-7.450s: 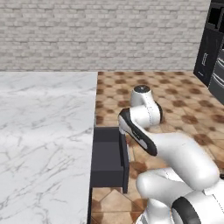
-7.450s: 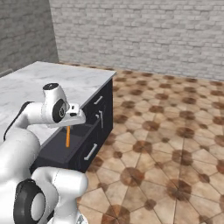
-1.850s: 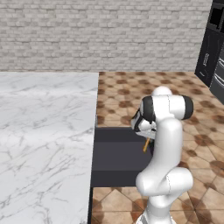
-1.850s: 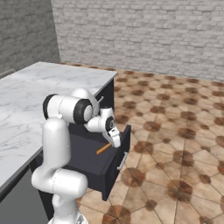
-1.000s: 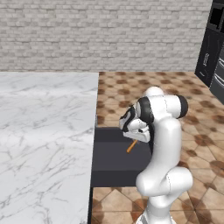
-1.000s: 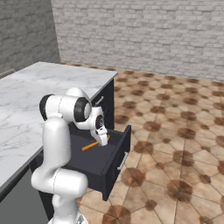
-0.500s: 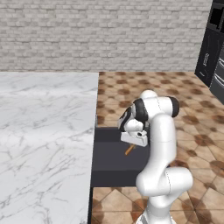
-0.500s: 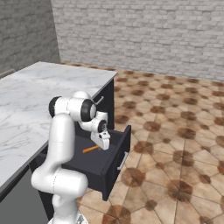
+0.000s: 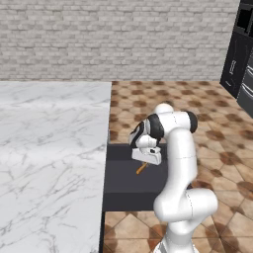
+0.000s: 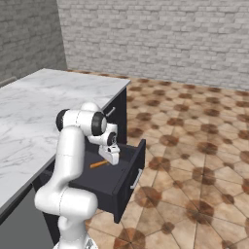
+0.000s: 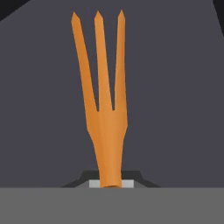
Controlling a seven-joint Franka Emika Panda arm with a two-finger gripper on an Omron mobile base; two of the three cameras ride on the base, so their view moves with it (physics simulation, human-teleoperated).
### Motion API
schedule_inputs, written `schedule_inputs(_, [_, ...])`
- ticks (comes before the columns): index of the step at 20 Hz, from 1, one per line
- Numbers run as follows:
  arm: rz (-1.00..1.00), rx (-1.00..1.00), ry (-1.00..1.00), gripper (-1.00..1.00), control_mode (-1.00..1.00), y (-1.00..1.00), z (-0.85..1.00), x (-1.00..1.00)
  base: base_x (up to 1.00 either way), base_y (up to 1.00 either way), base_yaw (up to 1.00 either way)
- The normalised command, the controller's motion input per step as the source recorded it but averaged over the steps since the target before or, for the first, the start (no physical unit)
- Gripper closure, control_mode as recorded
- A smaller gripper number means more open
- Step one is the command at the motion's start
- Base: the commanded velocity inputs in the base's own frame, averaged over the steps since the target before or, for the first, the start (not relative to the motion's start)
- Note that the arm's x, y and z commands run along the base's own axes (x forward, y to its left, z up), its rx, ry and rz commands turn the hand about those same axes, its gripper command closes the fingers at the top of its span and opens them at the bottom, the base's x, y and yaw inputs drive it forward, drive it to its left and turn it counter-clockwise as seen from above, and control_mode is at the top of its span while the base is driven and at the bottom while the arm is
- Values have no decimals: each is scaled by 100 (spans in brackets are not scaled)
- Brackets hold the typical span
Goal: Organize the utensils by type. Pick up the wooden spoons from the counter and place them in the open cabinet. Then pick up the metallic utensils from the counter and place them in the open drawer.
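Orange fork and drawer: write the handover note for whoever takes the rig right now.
Gripper: shut on the orange fork, holding it by the handle, prongs pointing away from the hand.
Position: fork hangs low over the dark floor of the open drawer, beside the marble counter; not released.
Done: fork brought to the drawer.
Left: open the gripper to drop it. Other utensils cannot be confirmed from here.

orange fork (image 11: pixel 103 105), slanting over open drawer (image 9: pixel 121 185)
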Motion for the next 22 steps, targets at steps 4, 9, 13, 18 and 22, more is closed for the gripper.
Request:
schedule_inputs(4, [0, -1, 0, 100, -100, 16, -36, -1, 0, 0, 0])
schedule_inputs(9, [0, 0, 0, 100, -100, 4, -26, 0, 0, 0, 0])
schedule_inputs(13, [1, 0, 0, -100, -100, -1, -5, 0, 0, 0, 0])
schedule_inputs(18, [8, 0, 4, -100, -100, -5, 18, -10, 0, 0, 0])
schedule_inputs(22, [19, 0, 2, -100, -100, 0, 42, -17, 0, 0, 0])
